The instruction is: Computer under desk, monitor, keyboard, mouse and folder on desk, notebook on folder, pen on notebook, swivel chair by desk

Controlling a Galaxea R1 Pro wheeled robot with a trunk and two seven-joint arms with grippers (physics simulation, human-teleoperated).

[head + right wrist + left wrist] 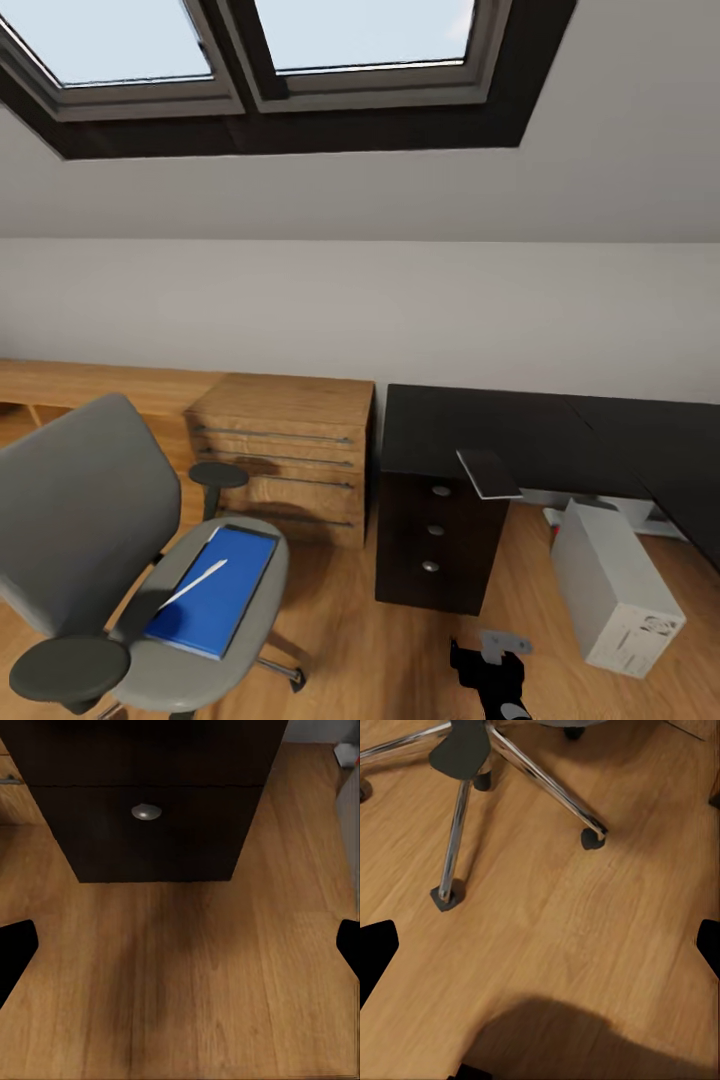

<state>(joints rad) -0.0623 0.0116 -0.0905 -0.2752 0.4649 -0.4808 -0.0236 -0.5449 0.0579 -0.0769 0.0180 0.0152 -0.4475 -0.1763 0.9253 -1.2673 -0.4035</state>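
Right frame edge cuts off the counter (pixel 470 435); notebook (pixel 488 473) overhangs it. Both end effectors' fingers spread apart, tips cropped.

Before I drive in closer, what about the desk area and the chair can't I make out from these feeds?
- Desk: head view's right edge cuts off its far end, so whatever stands there is unseen.
- Computer: its front faces away.
- Swivel chair: seat hides its base in head view; left wrist view shows chrome legs but only the seat's edge.
- Pen on folder: too small for detail.
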